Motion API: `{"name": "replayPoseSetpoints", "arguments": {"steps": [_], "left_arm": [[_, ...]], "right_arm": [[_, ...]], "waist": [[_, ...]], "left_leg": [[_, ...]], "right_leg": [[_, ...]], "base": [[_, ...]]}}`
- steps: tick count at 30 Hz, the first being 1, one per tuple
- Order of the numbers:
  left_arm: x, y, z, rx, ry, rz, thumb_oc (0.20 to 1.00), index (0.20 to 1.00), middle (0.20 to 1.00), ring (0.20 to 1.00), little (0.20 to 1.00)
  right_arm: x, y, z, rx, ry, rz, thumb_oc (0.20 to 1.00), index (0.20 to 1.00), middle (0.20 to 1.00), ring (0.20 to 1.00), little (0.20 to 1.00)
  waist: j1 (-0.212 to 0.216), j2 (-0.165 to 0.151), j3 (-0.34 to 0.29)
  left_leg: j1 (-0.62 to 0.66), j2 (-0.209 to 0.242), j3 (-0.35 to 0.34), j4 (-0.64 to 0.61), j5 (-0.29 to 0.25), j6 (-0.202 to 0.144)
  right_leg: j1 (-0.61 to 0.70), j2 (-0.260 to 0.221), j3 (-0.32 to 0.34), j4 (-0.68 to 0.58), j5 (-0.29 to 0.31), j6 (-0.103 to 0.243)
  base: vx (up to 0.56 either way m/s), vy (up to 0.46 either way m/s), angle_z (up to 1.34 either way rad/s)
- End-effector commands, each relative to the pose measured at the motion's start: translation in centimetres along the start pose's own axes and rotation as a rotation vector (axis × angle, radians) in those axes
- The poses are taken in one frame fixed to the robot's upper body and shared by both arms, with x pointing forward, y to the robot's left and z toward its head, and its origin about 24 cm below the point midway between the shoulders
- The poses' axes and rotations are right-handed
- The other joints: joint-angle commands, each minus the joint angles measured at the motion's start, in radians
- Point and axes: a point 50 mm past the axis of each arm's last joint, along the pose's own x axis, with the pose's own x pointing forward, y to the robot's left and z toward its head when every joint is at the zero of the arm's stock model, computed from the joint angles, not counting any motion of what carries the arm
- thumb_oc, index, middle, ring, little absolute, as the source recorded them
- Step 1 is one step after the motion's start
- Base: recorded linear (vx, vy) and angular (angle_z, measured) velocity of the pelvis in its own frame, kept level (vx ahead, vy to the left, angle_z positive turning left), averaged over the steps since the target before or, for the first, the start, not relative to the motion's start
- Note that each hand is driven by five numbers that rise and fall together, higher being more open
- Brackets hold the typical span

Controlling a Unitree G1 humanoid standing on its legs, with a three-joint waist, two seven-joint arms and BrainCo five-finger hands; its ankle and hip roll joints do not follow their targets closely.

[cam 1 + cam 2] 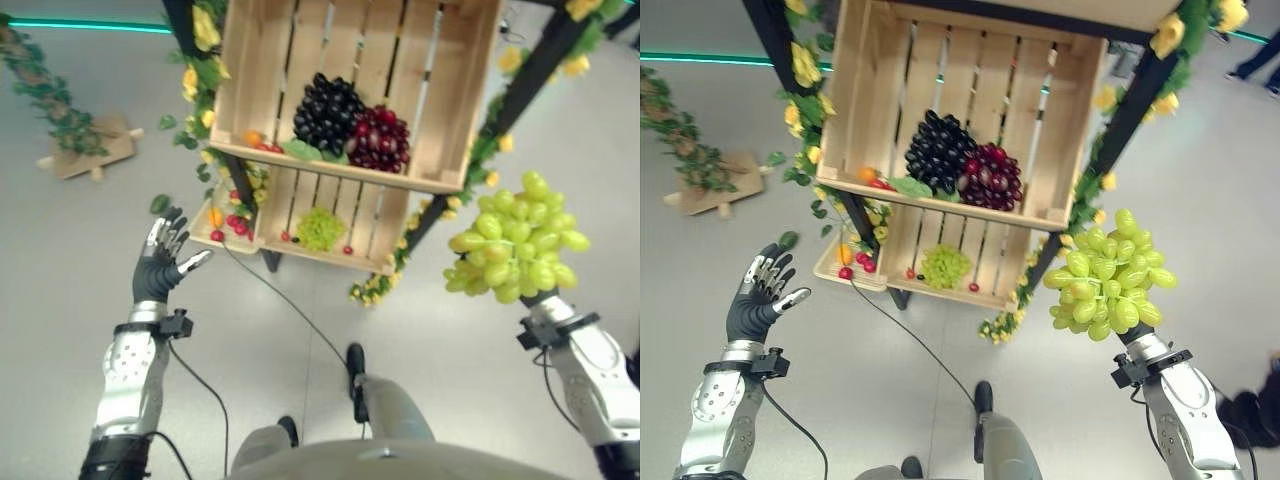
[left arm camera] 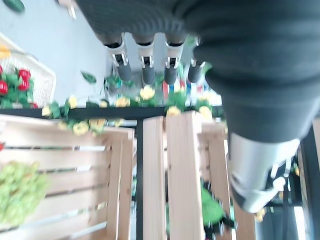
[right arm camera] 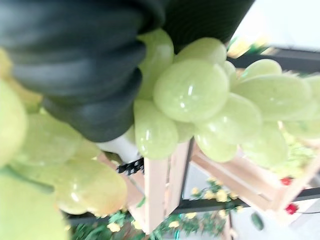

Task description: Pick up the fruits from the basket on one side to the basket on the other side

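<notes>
Right hand (image 3: pixel 75 65): raised at near right under the green grape bunch (image 1: pixel 1105 275); fingers hidden, grip can't be told.
Left hand (image 1: pixel 165 255): near left, fingers spread, empty.
Upper crate (image 1: pixel 260 60): far, holds dark grapes (image 1: pixel 325 110).

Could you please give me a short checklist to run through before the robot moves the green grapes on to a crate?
1. Green grape bunch in the right hand: ok, it is lifted clear of the crates; how the fingers sit cannot be told, the grapes hide them.
2. Left hand free: ok, open and holding nothing, beside the lower crate.
3. Room in the upper crate: ok, bare slats to the right of the dark grapes and red grapes.
4. Lower crate: ok, a small green bunch and a few red fruits lie there.
5. Which crate is the target: cannot tell.
</notes>
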Motion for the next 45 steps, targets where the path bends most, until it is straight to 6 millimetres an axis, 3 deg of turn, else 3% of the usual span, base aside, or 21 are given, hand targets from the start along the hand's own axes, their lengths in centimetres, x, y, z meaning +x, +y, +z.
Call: {"name": "replayPoseSetpoints", "arguments": {"steps": [1, 2, 7, 20, 25, 32, 36, 45], "left_arm": [[-0.1, 0.9, 2.7, 0.069, -0.116, -0.013, 1.000, 1.000, 1.000, 1.000, 1.000], [-0.1, 1.0, 2.7, 0.068, -0.112, -0.012, 1.000, 1.000, 1.000, 1.000, 1.000], [-0.4, 0.9, 2.3, 0.054, -0.100, -0.007, 1.000, 1.000, 1.000, 1.000, 1.000], [-0.3, -0.6, 0.8, -0.002, -0.046, -0.044, 1.000, 1.000, 1.000, 1.000, 1.000], [-0.4, -1.4, -0.1, -0.022, -0.004, -0.068, 1.000, 1.000, 1.000, 1.000, 1.000], [-0.6, -2.1, -1.1, -0.041, 0.053, -0.100, 1.000, 1.000, 1.000, 1.000, 1.000], [-0.8, -3.0, -1.5, -0.044, 0.079, -0.158, 1.000, 1.000, 1.000, 1.000, 1.000], [-0.5, -3.3, -1.1, -0.011, 0.082, -0.219, 1.000, 1.000, 1.000, 1.000, 1.000]], "right_arm": [[1.3, 0.4, 3.0, -0.063, -0.165, 0.049, 0.200, 0.200, 0.200, 0.200, 0.200], [1.2, 0.4, 2.9, -0.063, -0.156, 0.054, 0.200, 0.200, 0.200, 0.200, 0.200], [0.8, 0.1, 3.3, -0.079, -0.153, 0.066, 0.200, 0.200, 0.200, 0.200, 0.200], [0.7, -0.1, 4.2, -0.111, -0.171, 0.069, 0.200, 0.200, 0.200, 0.200, 0.200], [2.8, 0.7, 4.2, -0.124, -0.204, 0.070, 0.200, 0.200, 0.200, 0.200, 0.200], [5.8, 1.4, 2.6, -0.145, -0.170, 0.031, 0.200, 0.200, 0.200, 0.200, 0.200], [8.8, 2.6, 2.2, -0.155, -0.167, 0.039, 0.200, 0.200, 0.200, 0.200, 0.200], [13.6, 4.7, 4.2, -0.225, -0.212, 0.072, 0.200, 0.200, 0.200, 0.200, 0.200]], "waist": [[0.041, -0.001, -0.041], [0.048, 0.000, -0.052], [0.081, -0.037, -0.097], [0.057, -0.014, -0.104], [0.071, -0.009, -0.118], [0.101, -0.004, -0.130], [0.137, -0.004, -0.120], [0.214, 0.001, -0.072]], "left_leg": [[0.006, -0.004, -0.051, -0.024, 0.008, -0.014], [0.002, 0.001, -0.048, -0.034, 0.020, -0.013], [-0.015, 0.015, -0.021, -0.021, 0.029, -0.038], [0.013, 0.033, -0.064, -0.079, 0.075, -0.062], [0.019, 0.029, -0.081, -0.084, 0.080, -0.060], [0.029, 0.018, -0.102, -0.096, 0.080, -0.054], [0.014, 0.002, -0.131, -0.100, 0.087, -0.050], [-0.064, -0.037, -0.196, -0.071, 0.097, -0.043]], "right_leg": [[0.178, -0.056, -0.044, 0.051, -0.095, -0.012], [0.196, -0.046, -0.039, 0.090, -0.113, -0.015], [0.267, -0.051, -0.080, -0.093, -0.122, -0.012], [0.282, -0.020, -0.103, -0.091, -0.149, -0.042], [0.294, -0.020, -0.115, -0.089, -0.154, -0.046], [0.312, -0.027, -0.132, -0.100, -0.156, -0.046], [0.319, -0.036, -0.155, -0.112, -0.154, -0.044], [0.295, -0.066, -0.208, -0.100, -0.150, -0.044]], "base": [[-0.11, 0.011, -0.45], [-0.12, -0.052, -0.53], [-0.01, -0.154, -0.44], [0.01, -0.065, 0.09], [0.02, -0.018, 0.15], [0.03, 0.001, 0.17], [-0.01, 0.021, 0.20], [-0.03, 0.029, 0.30]]}}
